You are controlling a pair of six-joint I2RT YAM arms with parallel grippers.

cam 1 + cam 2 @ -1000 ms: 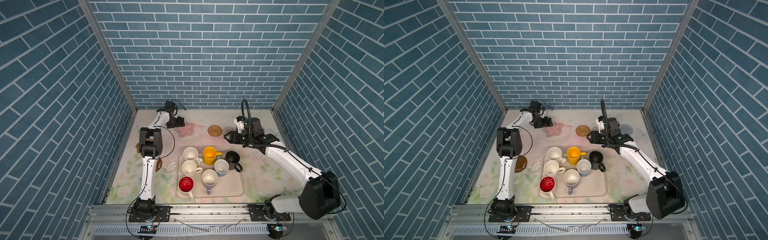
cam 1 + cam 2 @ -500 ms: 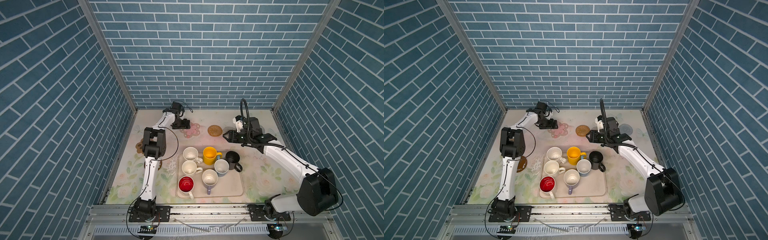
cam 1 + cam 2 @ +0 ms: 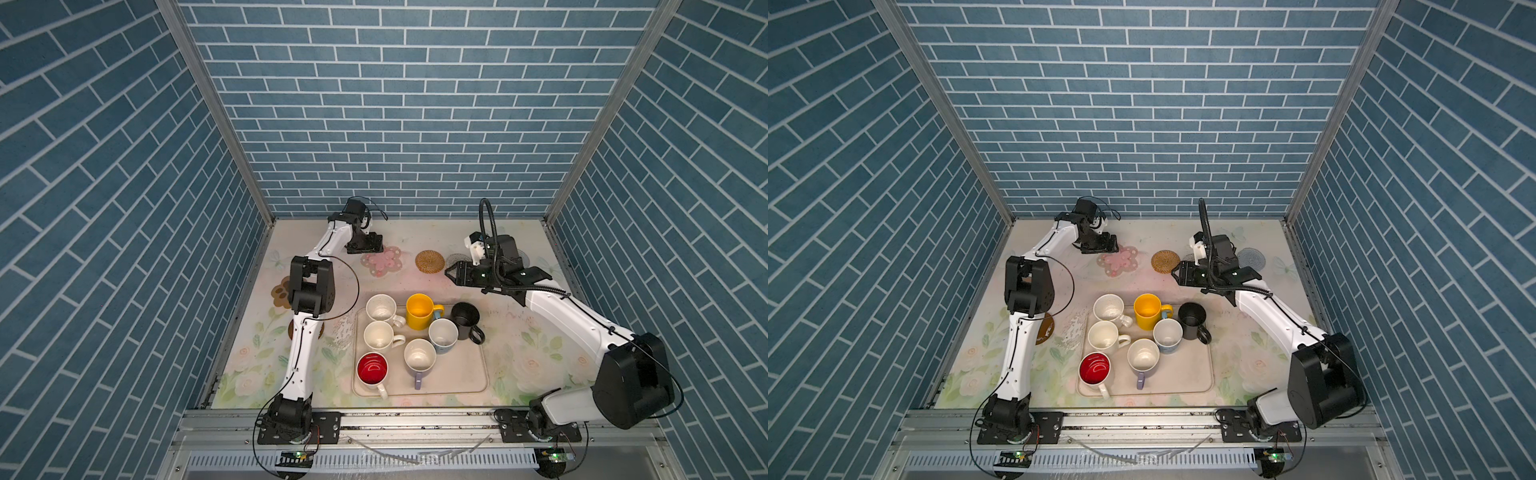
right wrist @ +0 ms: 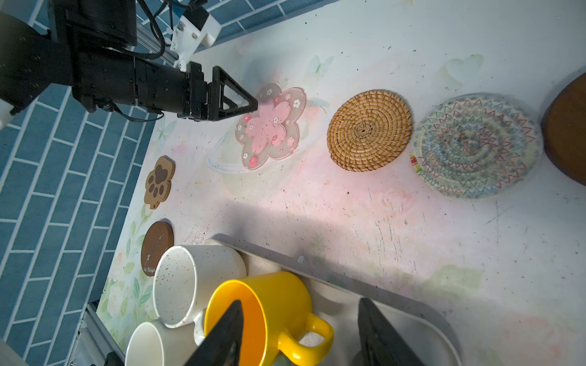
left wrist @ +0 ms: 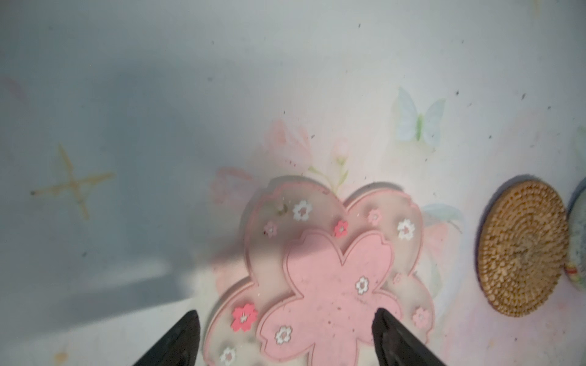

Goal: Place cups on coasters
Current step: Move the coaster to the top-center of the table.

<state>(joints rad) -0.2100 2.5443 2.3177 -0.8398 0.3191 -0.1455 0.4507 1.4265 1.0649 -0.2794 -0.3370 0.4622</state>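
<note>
**0 of 7 cups on a coaster, both grippers empty**

All 7 mugs are bunched on the cream tray [image 3: 457,370], centre-near on the table, upright with mouths up.
- Far row, left to right: speckled cream mug [image 3: 381,308], yellow mug [image 3: 419,311], black mug [image 3: 465,316] at the tray's far right corner.
- Middle row: plain cream mug [image 3: 378,336], light blue mug [image 3: 443,334].
- Near row: red-inside mug [image 3: 372,369], lavender mug [image 3: 419,358].

Every coaster I can see is bare.
- Far row, left to right: pink flower coaster [image 3: 382,261], rattan coaster [image 3: 429,262], pale woven coaster [image 4: 475,145], then a brown disc [image 4: 567,133] cut off by the edge of the right wrist view.
- Left side: paw coaster [image 3: 282,291]. Nearer is a 2nd brown disc [image 4: 157,247], just left of the tray and half hidden under the left arm in both top views.

Left gripper [image 5: 285,312]: jaws spread wide with nothing between them. The tips are low over the far-left edge of the pink flower coaster. I cannot tell whether they touch it.

Right gripper [image 4: 299,304]: jaws about halfway apart, holding nothing. It is raised above the table just right of the rattan coaster, far of the tray, and points left. The yellow mug shows beneath its fingers in the wrist view, apart from them.
</note>
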